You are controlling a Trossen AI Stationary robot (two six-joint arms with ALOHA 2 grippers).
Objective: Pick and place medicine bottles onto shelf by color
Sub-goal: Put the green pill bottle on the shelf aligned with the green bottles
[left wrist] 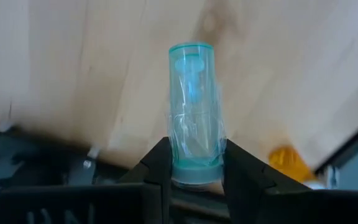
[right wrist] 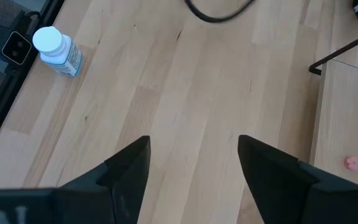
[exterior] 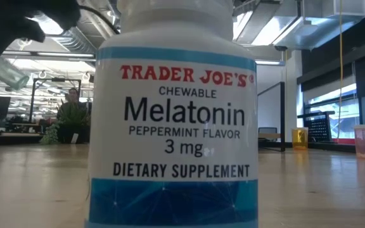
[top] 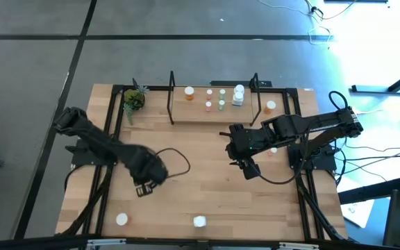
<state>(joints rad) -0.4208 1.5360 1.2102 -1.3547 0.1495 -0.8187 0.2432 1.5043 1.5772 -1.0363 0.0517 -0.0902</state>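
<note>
Bottle check: my left end effector is pinching a clear green medicine bottle by one end, long axis running straight out past my fingertips, over the worktop. My right end effector hangs spread, near the shelf.

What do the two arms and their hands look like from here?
Both arms are dark, jointed and bulky. The left arm and right arm each trail black cables across the table. The left hand and right hand each end in two flat, black, wedge-shaped fingers. Small white markings show.
</note>
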